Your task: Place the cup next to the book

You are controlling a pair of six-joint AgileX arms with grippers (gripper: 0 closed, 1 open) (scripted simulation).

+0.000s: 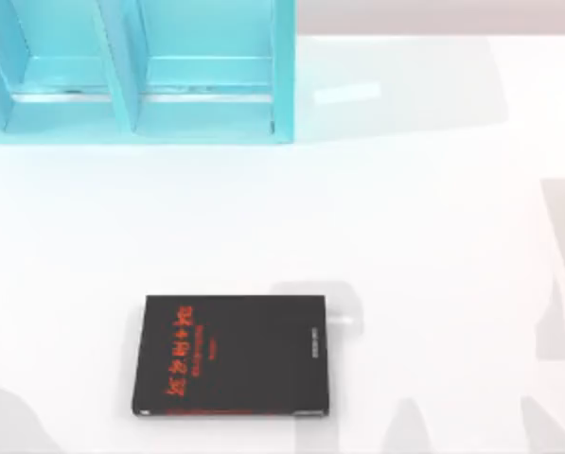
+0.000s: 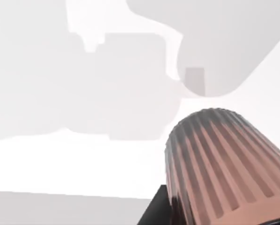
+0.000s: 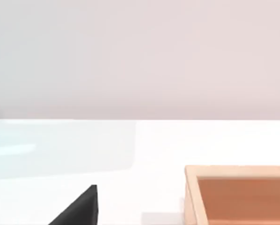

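- Cup: showing close in the left wrist view, a dark edge just beside its wall toward the rim; place on the worktop unclear.
- Handling, judged: light, stiff, ribbed sides giving grip; taking it mid-wall.
- Jaws: cannot tell, either arm.
- Count: one cup, one book lying near the worktop's front edge.

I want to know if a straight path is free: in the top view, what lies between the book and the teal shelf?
Nothing: the top view shows bare white table between the book and the teal shelf.
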